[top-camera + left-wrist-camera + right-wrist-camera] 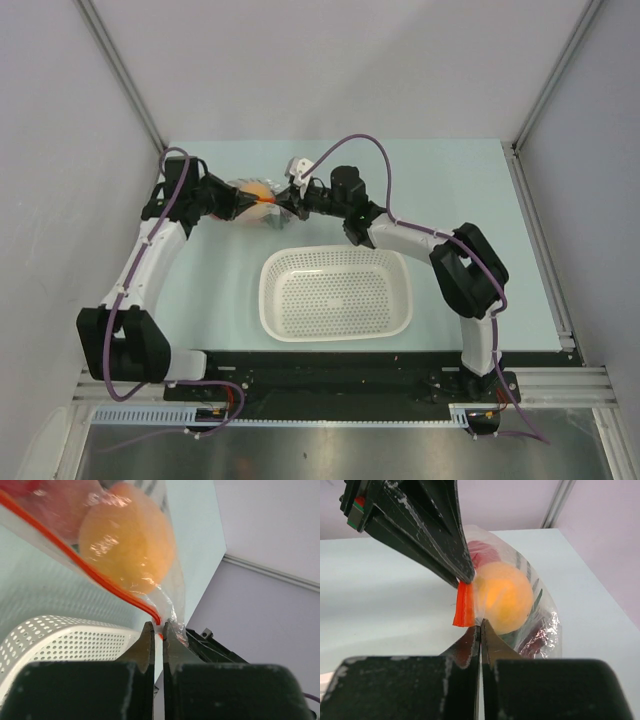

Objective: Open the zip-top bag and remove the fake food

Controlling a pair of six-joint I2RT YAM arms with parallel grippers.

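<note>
The zip-top bag [262,198] hangs between my two grippers over the far part of the table. Its red-orange zip strip [90,572] runs along the mouth. Inside it are an orange fruit [127,545], a red fruit [482,552], green stalks [537,600] and dark grapes [540,635]. My left gripper [240,203] is shut on the bag's edge by the strip, as the left wrist view [157,625] shows. My right gripper [288,200] is shut on the plastic next to the strip's end [465,605], as the right wrist view [480,625] shows. The left gripper's fingers [435,535] sit just above it.
A white perforated basket [335,250] stands on the table just in front of the bag, between the two arms; its rim also shows in the left wrist view [60,635]. Grey walls with metal posts close in the table at the back and sides.
</note>
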